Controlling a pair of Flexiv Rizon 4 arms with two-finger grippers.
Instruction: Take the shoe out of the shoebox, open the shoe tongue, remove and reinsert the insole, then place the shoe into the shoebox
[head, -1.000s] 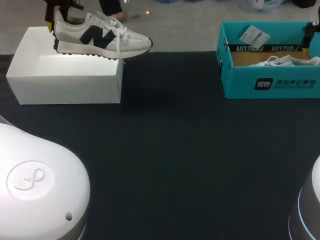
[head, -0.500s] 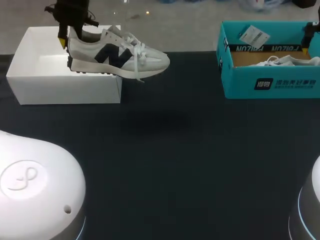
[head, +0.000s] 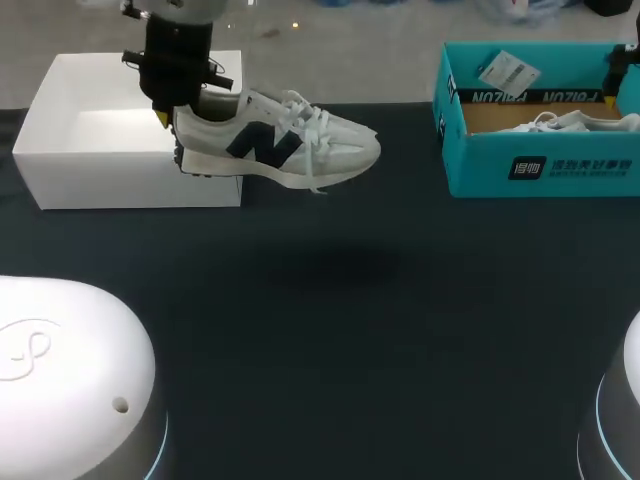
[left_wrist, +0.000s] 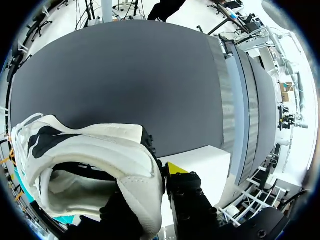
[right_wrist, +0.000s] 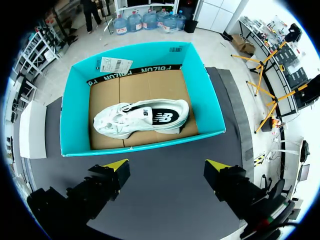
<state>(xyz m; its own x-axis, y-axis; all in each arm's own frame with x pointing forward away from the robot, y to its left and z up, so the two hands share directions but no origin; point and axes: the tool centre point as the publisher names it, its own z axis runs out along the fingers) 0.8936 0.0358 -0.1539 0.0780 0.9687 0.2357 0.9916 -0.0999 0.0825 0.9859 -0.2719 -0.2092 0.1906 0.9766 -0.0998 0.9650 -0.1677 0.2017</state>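
Lying nearest the robot was a wide stretch of dark bench (head: 330, 340), and that, by my judgement, was where the shoe would have to come down for the tongue and insole work. Above its far-left part hung the white sneaker (head: 285, 150) with the navy emblem, clear of the surface. The left claw (head: 172, 112) was clenched on its heel, one finger outside the heel and the other apparently inside the collar. The sneaker's long axis ran across the bench: heel under the claw, toe pointing toward the robot's right, sole down and roughly level. Just behind the heel sat the open white shoebox (head: 120, 170). Well apart to the right, the right claw (right_wrist: 167, 165) hovered released above a teal shoebox (right_wrist: 75, 125) holding a second white sneaker (right_wrist: 145, 117), so the left arm was plainly the nearer.
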